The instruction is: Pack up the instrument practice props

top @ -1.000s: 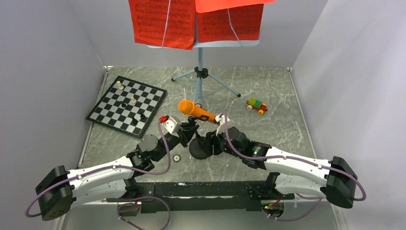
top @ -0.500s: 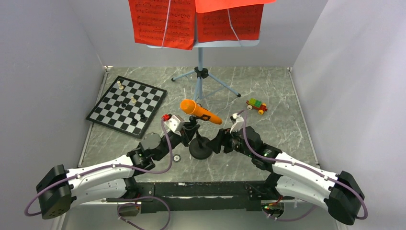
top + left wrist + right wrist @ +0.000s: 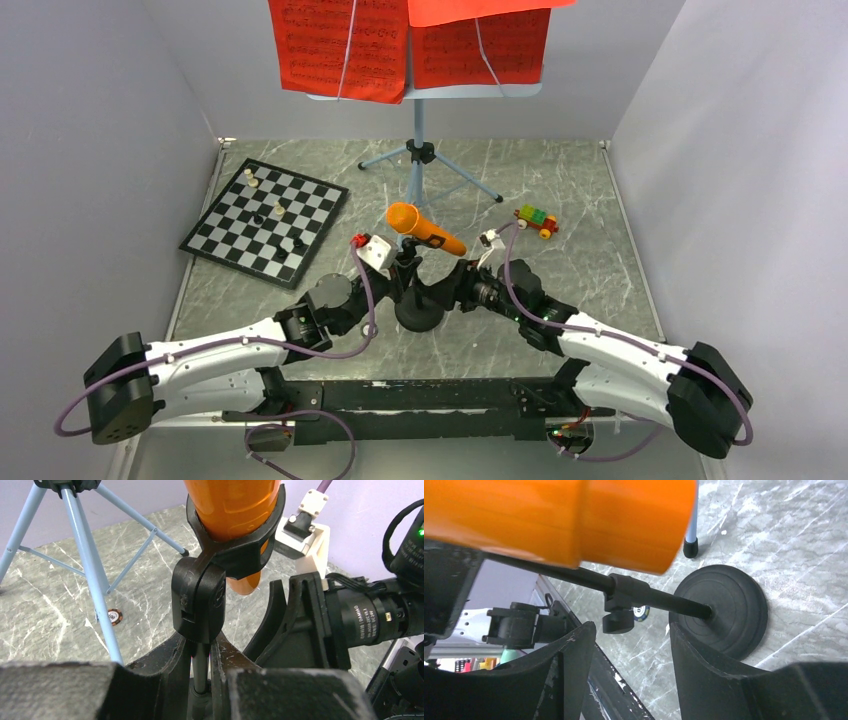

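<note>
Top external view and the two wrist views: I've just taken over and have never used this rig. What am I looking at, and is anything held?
The top view looks down from behind two white robot arms bolted at the near edge of the table. Each wrist view comes from a camera on one arm, with that arm's own dark fingers at the bottom. On the table are a chessboard, a toy car, a blue music stand carrying red sheets, and a black mic stand with an orange microphone in its clip. The left gripper looks closed on the mic stand's thin pole. The right gripper is open, facing the pole and round base, and holds nothing.
</note>
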You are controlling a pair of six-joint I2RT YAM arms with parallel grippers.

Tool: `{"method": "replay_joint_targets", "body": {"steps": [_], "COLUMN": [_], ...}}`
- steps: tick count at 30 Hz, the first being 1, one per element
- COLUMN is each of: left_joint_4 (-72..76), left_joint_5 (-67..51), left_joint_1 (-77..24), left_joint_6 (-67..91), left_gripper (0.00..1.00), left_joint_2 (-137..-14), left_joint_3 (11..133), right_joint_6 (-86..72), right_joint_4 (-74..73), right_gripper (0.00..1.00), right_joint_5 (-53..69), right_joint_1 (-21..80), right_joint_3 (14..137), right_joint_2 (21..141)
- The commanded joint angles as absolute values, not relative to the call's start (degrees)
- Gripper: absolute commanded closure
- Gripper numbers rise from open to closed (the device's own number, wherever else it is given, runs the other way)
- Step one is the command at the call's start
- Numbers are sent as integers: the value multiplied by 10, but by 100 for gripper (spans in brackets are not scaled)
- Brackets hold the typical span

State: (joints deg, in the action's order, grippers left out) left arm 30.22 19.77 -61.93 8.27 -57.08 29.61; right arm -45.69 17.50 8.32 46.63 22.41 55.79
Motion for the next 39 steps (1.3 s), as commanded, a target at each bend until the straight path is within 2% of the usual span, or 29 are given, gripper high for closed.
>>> {"method": "replay_joint_targets", "body": {"steps": [1,4,10,17,19,27,35,39], "left_joint_4": [228,228,226,227,228,229,235,241], "left_joint_5": [231,231,230,223,221,215,217,218], "left_joint_1": [-629,-632,-641,-644,-644,-644,-644,-644], "left_joint_6": [99,101,102,105,107,116,118,120], "left_gripper": [100,100,100,100,100,100,100,100], "left_joint_2": [-588,-593,-604,-619,-624,-642,-640,-636], "left_joint_3": [300,302,307,309,309,312,308,301], "right_joint_6": [-473,-473,-461,-410,-377,-193,-61,-33], "right_joint_4": [224,231,250,225,190,23,-12,-38], "right_gripper": [40,43,55,93,100,100,100,100], "right_joint_5": [95,93,98,98,82,-144,-396,-475], "right_joint_1": [462,462,462,463,465,585,742,796], "right_joint_3": [233,237,249,259,266,337,381,407], "right_joint_2": [583,599,616,618,609,608,661,706]}}
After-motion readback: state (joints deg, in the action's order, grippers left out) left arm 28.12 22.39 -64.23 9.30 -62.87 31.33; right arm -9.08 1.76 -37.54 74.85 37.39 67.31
